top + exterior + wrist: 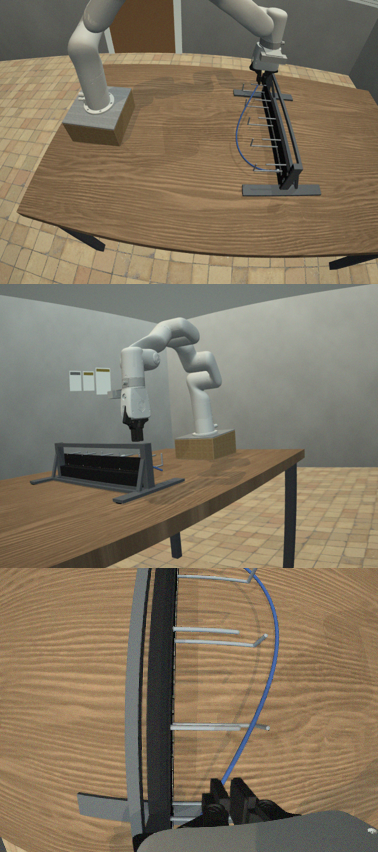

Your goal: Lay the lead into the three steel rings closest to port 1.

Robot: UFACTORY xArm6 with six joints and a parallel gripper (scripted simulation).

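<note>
I have the gripper [261, 81] [137, 439] [223, 795] over the port 1 end, its fingers drawn in to a narrow gap with nothing I can see between them. The lead [236, 134] [157, 468] [276, 643] runs from the port 23 end in a wide bow outside the middle of the rack [305, 189] [102, 445] [133, 693], then slants back in and passes under my fingers. Its free end is hidden.

The third ring [259, 124] [215, 643] worries me most: the lead bows past its upturned tip, so finishing now would probably leave that one missed. At the second ring [256, 106] [200, 727] it crosses inside the tip, but I can't tell whether it lies in the ring or on top. The first ring [255, 91] [161, 459] [187, 804] is partly covered by the fingers, so I can't confirm that one either.

If I press down with closed fingers off the gap, I could catch a steel arm and tip the rack, which stands level now. Tucking the bow inward could make the stiff lead spring out of its neighbours, and tugging it hard could strain the plug. Judging it before it settles could fool me.
</note>
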